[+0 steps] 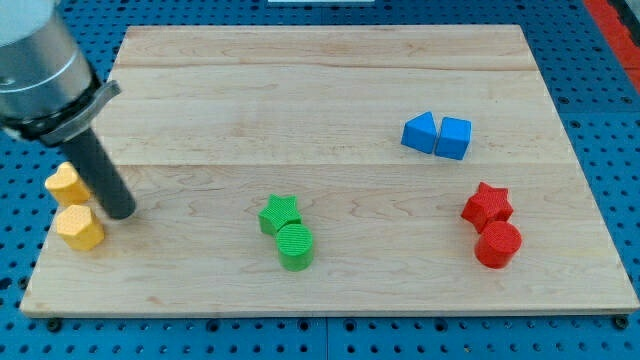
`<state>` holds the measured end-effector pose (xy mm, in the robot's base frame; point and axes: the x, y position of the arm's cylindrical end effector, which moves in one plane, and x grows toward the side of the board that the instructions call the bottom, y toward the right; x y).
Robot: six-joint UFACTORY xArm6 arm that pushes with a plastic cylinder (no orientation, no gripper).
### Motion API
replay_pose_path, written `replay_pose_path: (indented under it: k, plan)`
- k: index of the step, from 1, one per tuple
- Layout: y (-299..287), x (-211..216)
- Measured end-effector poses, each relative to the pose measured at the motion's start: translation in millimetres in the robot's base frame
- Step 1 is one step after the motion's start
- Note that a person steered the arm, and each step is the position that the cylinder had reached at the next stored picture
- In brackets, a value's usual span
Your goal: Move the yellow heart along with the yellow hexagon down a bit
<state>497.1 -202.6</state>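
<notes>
Wooden board (pixel 330 90) on blue pegboard; my tip (pixel 122 213), a bare rod without fingers, sits just right of the yellow heart (pixel 66 184) and yellow hexagon (pixel 79 228) at the left edge; no pushing seems underway; next, probably press from above the heart.

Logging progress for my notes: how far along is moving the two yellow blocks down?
Done: my tip is beside both blocks, on their right. In hand: nothing shows it pushing them. Left: the yellow heart and yellow hexagon, near the board's left edge, need nudging toward the view's bottom.
</notes>
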Motion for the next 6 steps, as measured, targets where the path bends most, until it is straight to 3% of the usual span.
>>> replay_pose_path:
  k: [1,2,6]
  plan:
    - [21.7,-72.3]
    - [-32.6,-81.2]
    - [-89.6,-28.9]
